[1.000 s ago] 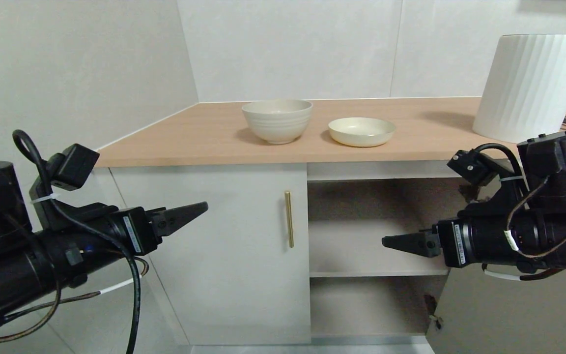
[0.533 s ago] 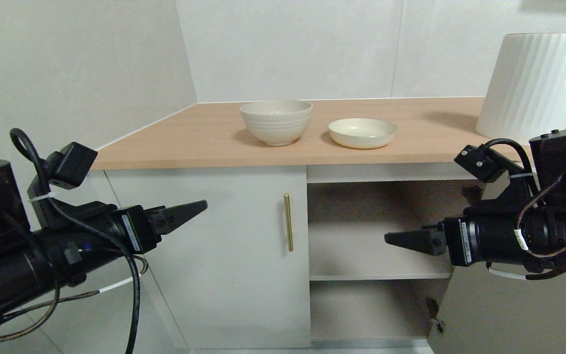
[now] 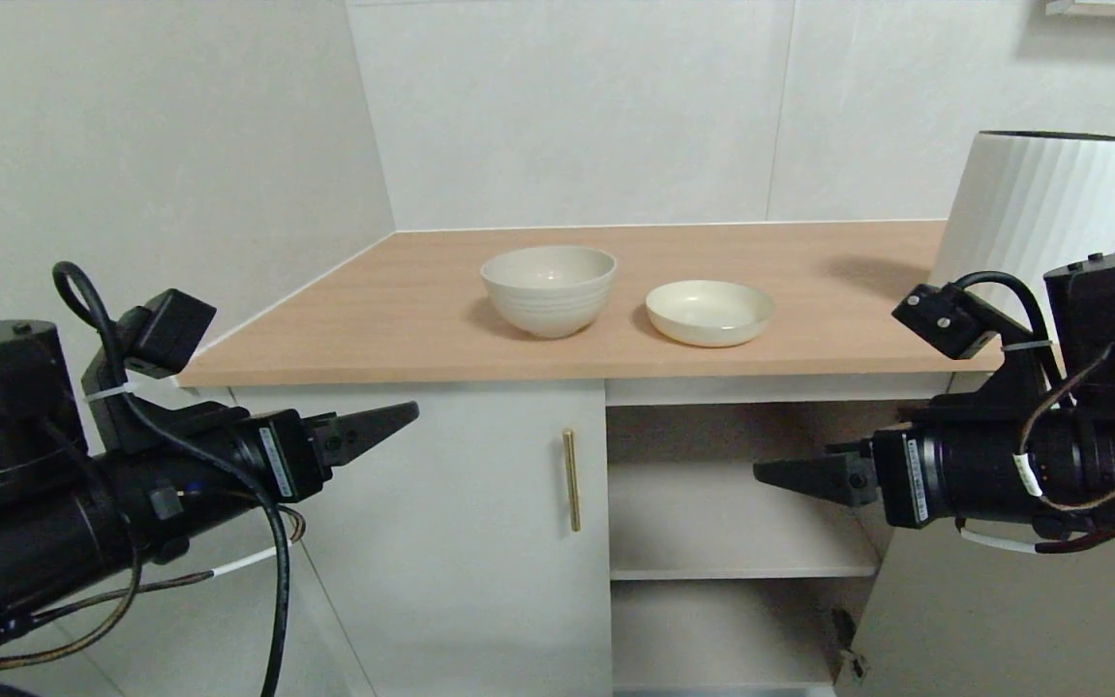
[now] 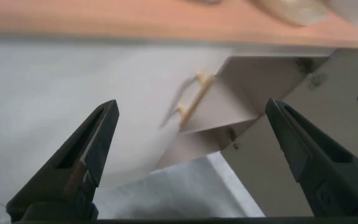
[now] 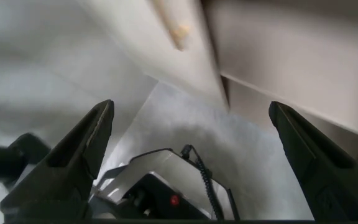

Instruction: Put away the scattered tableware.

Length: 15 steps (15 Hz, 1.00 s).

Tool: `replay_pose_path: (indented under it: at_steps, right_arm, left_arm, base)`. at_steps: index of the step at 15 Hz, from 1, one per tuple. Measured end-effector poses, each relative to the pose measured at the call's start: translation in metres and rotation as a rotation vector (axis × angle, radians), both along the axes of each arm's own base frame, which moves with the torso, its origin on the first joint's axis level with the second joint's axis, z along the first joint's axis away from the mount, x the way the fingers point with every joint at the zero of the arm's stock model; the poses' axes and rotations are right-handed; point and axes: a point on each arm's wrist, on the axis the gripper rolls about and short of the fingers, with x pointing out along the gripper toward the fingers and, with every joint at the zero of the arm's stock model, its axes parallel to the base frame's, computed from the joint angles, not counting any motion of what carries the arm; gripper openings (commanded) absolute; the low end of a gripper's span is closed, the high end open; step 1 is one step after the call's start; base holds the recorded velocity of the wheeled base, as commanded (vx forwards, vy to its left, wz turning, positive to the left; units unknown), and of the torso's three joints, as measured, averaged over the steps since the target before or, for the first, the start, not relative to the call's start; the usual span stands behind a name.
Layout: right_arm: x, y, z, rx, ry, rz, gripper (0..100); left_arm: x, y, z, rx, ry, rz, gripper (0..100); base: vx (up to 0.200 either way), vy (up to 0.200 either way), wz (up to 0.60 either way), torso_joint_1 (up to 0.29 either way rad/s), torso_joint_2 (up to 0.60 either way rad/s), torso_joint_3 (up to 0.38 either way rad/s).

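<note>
Left pincer (image 3: 405,414) and right pincer (image 3: 763,473) gape wide, empty. Bowl (image 3: 548,302) on counter (image 3: 374,319) — rigid, likely slick and breakable; pinch its rim.

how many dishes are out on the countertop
2. The deep bowl sits on the countertop; the shallow dish sits beside it on the robot's right, not touching. The white ribbed container could hide others.

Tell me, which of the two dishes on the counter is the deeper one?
The ribbed bowl, the left one of the pair. It stands tall with steep sides, while the shallow dish beside it is low and wide.
</note>
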Motion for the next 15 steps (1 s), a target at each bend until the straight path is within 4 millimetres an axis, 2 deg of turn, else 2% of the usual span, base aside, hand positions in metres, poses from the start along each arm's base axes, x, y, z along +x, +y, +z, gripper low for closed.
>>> replay_pose_path:
  at_steps: [11, 15]
  right_arm:
    - [0.005, 0.001, -0.004, -0.001, -0.001, -0.006, 100]
    - [0.014, 0.005, 0.000, 0.040, -0.081, -0.010, 100]
  left_arm:
    - [0.006, -0.002, -0.009, 0.010, 0.036, 0.000, 100]
    - [0.013, -0.005, 0.000, 0.002, 0.034, -0.026, 100]
  base:
    - [0.000, 0.000, 0.00, 0.191, -0.48, -0.292]
    - [0.000, 0.000, 0.00, 0.068, -0.16, -0.094]
